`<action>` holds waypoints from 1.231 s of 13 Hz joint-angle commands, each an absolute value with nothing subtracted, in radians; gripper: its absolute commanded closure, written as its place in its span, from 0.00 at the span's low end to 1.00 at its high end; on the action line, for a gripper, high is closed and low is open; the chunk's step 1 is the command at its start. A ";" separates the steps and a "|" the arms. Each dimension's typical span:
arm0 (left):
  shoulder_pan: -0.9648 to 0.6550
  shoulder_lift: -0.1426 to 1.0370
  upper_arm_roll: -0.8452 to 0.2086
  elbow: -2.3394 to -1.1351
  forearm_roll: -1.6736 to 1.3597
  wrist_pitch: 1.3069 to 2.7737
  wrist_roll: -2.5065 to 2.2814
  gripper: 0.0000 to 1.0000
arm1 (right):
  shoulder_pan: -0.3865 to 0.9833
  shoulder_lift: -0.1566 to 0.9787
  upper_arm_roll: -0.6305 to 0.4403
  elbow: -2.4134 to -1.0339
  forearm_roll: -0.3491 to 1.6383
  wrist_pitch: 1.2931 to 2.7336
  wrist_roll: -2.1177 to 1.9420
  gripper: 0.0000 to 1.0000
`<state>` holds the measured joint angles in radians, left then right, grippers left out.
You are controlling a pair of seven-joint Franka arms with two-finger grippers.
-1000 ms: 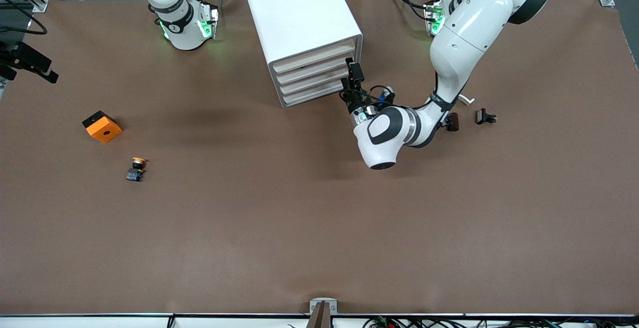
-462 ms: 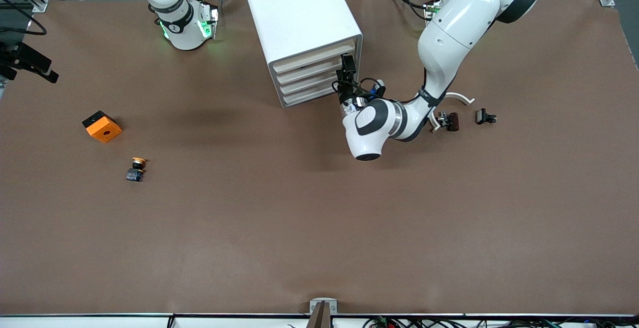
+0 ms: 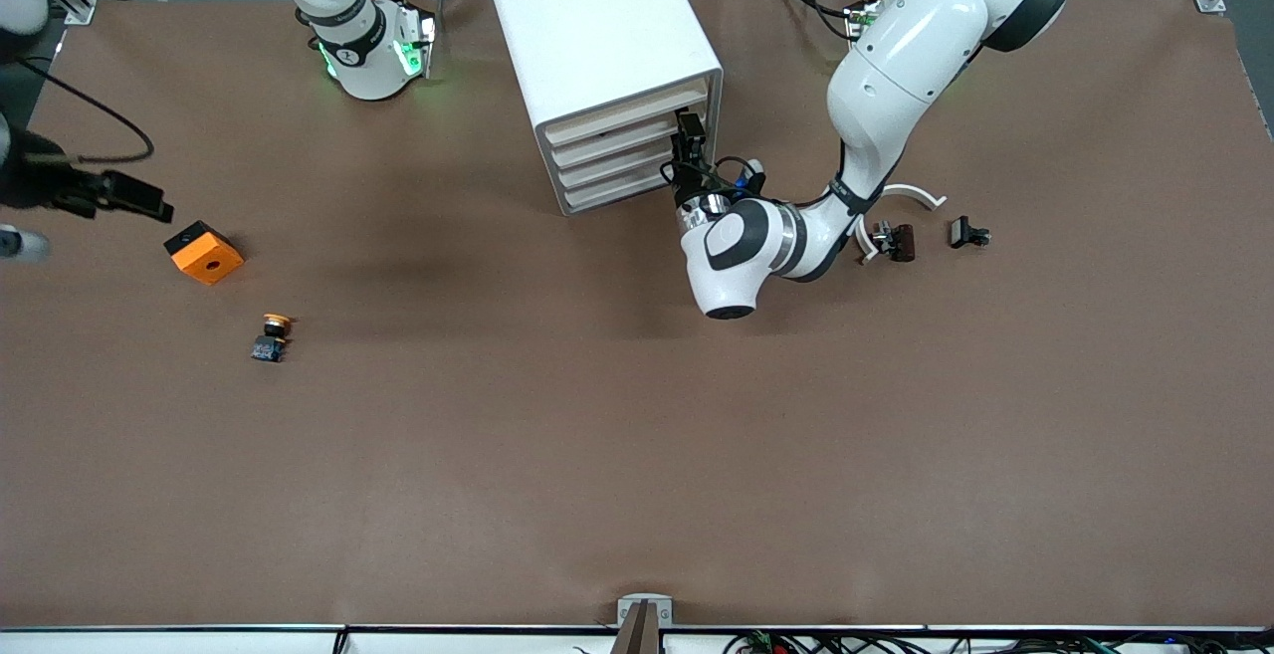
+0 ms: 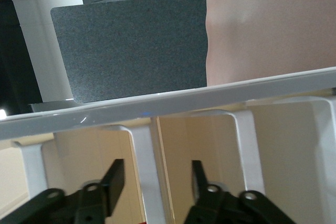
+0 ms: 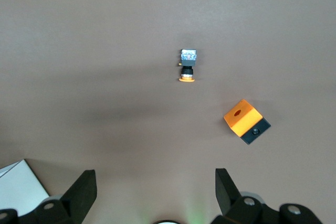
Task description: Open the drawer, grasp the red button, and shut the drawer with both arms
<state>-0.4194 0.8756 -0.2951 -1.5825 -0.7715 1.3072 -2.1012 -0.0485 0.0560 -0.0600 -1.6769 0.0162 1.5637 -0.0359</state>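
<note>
While the right hand (image 5: 152,192) hangs open, left hand (image 3: 690,141) (fingers spread) at the drawer unit's (image 3: 607,67) front.

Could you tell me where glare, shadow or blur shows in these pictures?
Front view: green light glows at the right arm's base; a soft shadow lies on the table. Left wrist view: the white drawer frame shows a bright sheen. Right wrist view: the orange cube looks sharp.

Front view: high, across the table, facing both arm bases, drawer cabinet (image 3: 607,67) at top centre. Left wrist view sits close against the cabinet (image 4: 173,103) front. Right wrist view looks down from high on the orange cube (image 5: 247,121), shared with the front view (image 3: 203,252).
</note>
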 commanded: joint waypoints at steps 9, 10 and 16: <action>-0.417 0.877 -0.281 -1.569 -0.787 1.319 -2.117 0.99 | 0.200 0.091 -0.058 -1.612 0.038 1.522 0.481 0.00; -0.414 0.876 -0.269 -1.565 -0.787 1.319 -2.118 0.99 | 0.263 0.091 -0.058 -1.614 0.046 1.531 0.593 0.00; -0.408 0.879 -0.167 -1.514 -0.796 1.321 -2.117 0.98 | 0.579 0.136 -0.058 -1.655 0.080 1.722 1.162 0.00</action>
